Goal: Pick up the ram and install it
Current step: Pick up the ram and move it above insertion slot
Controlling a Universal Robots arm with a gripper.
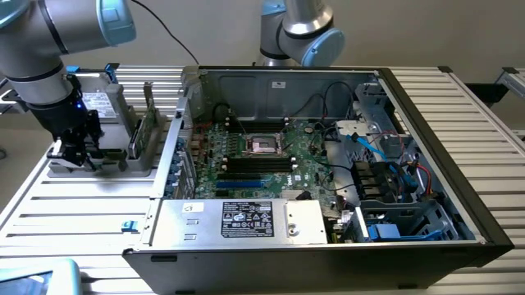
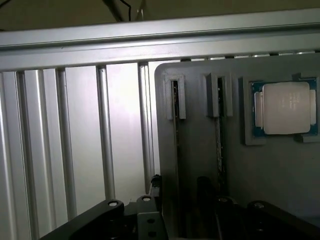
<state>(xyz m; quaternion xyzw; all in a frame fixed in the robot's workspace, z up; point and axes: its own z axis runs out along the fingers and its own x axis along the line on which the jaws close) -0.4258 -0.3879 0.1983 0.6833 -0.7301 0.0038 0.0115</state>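
Observation:
Two ram sticks stand on edge in the slots of a grey holder [image 2: 195, 165]: one ram stick [image 2: 175, 125] and a second ram stick [image 2: 218, 135] beside it. My gripper [image 1: 72, 155] hangs over this holder [image 1: 102, 166] at the exterior view's left, low down at the sticks. Black parts of the gripper's housing [image 2: 115, 217] frame the wrist view. The open computer case [image 1: 426, 153] lies in the middle of the table, and the motherboard's long black memory slots [image 1: 258, 163] sit just above and below the processor socket [image 1: 264, 144].
A square silver processor chip [image 2: 286, 107] rests in a recess of the holder beside the sticks. A grey drive with a white label [image 1: 102, 104] and an upright card [image 1: 147, 120] stand in the holder. A power supply [image 1: 238, 220] fills the case's near side, and a second arm [image 1: 299, 31] stands behind it.

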